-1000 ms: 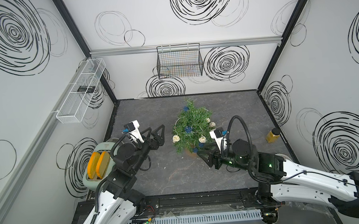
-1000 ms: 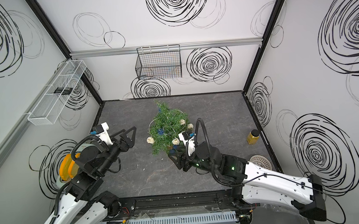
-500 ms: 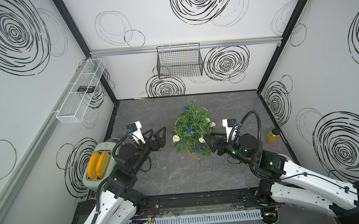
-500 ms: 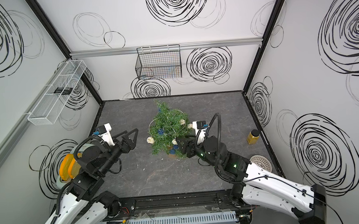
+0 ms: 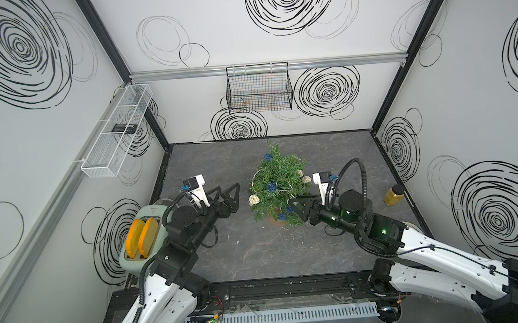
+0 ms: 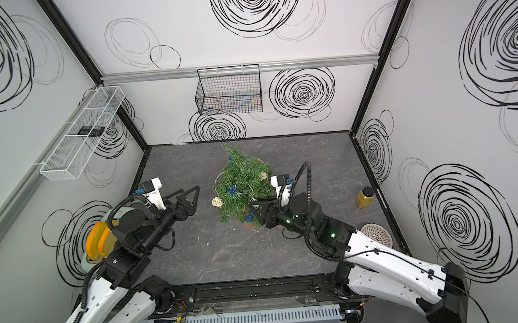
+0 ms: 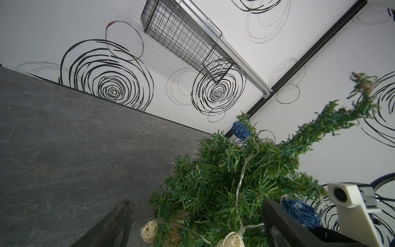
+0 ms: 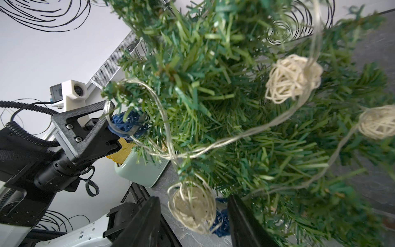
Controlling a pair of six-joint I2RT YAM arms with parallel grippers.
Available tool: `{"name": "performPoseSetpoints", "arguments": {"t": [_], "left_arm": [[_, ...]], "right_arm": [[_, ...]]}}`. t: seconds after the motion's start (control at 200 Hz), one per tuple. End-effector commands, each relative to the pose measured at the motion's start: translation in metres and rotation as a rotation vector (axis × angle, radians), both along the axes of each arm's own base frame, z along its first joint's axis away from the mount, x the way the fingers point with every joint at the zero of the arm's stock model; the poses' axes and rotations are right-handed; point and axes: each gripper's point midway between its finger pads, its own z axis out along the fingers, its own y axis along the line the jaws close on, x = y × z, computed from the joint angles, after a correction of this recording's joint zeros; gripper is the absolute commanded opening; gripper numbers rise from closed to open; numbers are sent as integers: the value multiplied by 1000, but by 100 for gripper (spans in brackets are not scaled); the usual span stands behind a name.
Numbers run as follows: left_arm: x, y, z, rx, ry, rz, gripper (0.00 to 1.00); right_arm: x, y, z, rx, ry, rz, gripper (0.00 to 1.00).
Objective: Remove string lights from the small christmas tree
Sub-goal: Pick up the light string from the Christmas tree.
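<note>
Shifted closer into the low branches of the bushy green potted christmas tree (image 5: 279, 176) mid-table, the right gripper (image 8: 192, 197) straddles, half-open and not gripping, a cream wicker ball (image 8: 191, 210) of the pale-wire string lights (image 8: 292, 79) wound around it, the left gripper (image 5: 228, 191) gaping empty nearby; tugging snagged wire could topple the tree.

Robot lab cell: swirl-printed walls (image 5: 229, 21), black frame posts (image 5: 416, 43), grey tabletop (image 5: 257, 249).

Both top views look steeply down from high over the front, covering the whole scene. The wrist views look from low, close on either side of the small christmas tree (image 5: 279, 185), facing each other, tilted upward.
</note>
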Motion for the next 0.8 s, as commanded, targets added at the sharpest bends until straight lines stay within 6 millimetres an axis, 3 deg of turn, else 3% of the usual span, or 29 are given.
{"name": "performPoseSetpoints", "arguments": {"t": [0.0,0.085,0.27,0.47,0.795], "left_arm": [[1,-2,12,-14,-35,-14,96],[1,-2,12,-15,-34,-16,96],[0,-3,13,-20,-31,-28,96],[0,-6,17,-23,-32,-45,96],[0,-11,23,-23,-39,-75,96]], "right_arm": [[0,6,15,40,-16,20,55],[3,7,14,28,-16,12,52],[2,5,18,28,-24,7,32],[-4,0,38,4,-66,4,17],[-15,6,75,-21,-152,72,14]]}}
